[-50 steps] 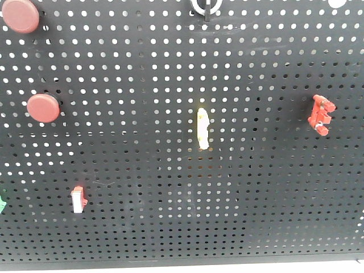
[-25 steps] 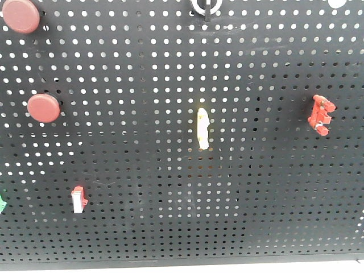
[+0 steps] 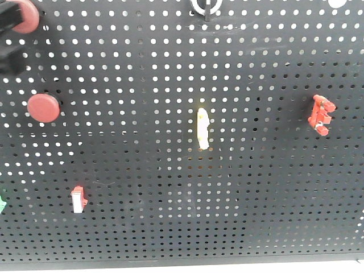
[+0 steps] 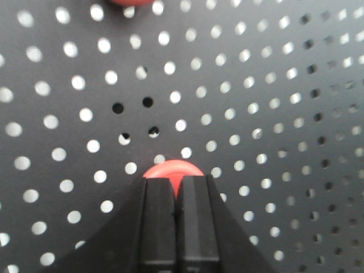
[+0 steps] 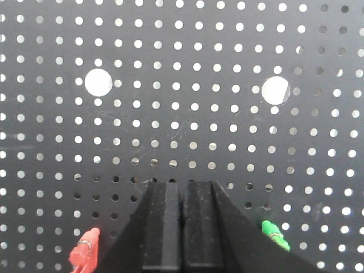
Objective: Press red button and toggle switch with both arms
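Note:
On the black pegboard (image 3: 170,68), one red button (image 3: 28,18) sits at the top left and a second red button (image 3: 44,108) lies below it. My left gripper (image 3: 9,40) enters at the top left edge and overlaps the upper button. In the left wrist view the left gripper (image 4: 176,183) is shut, with its tips right in front of a red button (image 4: 170,169). My right gripper (image 5: 182,186) is shut and empty, close to the board between a red toggle switch (image 5: 85,253) and a green toggle (image 5: 275,234). It is out of the front view.
A red-and-white rocker switch (image 3: 78,199), a yellow piece (image 3: 202,128), a red toggle block (image 3: 321,114), a key switch (image 3: 205,7) and a green part (image 3: 1,203) are mounted on the board. Two large holes (image 5: 98,82) show above the right gripper.
My left gripper has come into the front view at the top left and now covers part of the upper red button. The rest of the board is unchanged.

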### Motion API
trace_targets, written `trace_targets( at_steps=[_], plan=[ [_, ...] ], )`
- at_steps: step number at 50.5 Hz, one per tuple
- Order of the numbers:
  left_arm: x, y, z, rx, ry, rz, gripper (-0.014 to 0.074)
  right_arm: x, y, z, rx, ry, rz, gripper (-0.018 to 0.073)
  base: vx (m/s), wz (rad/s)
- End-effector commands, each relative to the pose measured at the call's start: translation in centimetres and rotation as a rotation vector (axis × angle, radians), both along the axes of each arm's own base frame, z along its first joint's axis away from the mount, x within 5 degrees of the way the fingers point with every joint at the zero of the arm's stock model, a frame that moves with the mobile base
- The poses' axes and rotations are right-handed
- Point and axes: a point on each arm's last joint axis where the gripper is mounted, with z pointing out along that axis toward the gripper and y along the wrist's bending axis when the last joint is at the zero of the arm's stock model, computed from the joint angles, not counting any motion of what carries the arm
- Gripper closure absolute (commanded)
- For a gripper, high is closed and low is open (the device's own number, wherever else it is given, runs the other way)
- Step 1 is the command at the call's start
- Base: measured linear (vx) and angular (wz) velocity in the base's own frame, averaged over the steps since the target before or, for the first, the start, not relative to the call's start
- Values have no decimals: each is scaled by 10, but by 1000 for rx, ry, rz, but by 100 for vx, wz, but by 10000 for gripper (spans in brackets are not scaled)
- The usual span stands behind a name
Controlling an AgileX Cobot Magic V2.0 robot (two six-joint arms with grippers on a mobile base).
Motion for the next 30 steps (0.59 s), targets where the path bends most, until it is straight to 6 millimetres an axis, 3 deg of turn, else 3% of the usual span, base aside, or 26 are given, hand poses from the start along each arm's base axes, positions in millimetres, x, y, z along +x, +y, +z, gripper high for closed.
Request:
trace_targets(
  at_steps=[1, 13, 21, 30],
  plan=[
    [4, -4, 10, -47, -65, -21, 595, -5, 0, 18, -4, -116, 3, 559, 0, 0],
    [12, -8, 7, -49, -73, -24, 595, -5, 0, 18, -4, -118, 4, 559, 0, 0],
    [-5, 0, 11, -50, -75, -21, 595, -5, 0, 18, -3, -118, 4, 559, 0, 0],
    [-39, 13, 4, -56, -90, -20, 595, -5, 0, 18, 3, -113, 7, 559, 0, 0]
  ],
)
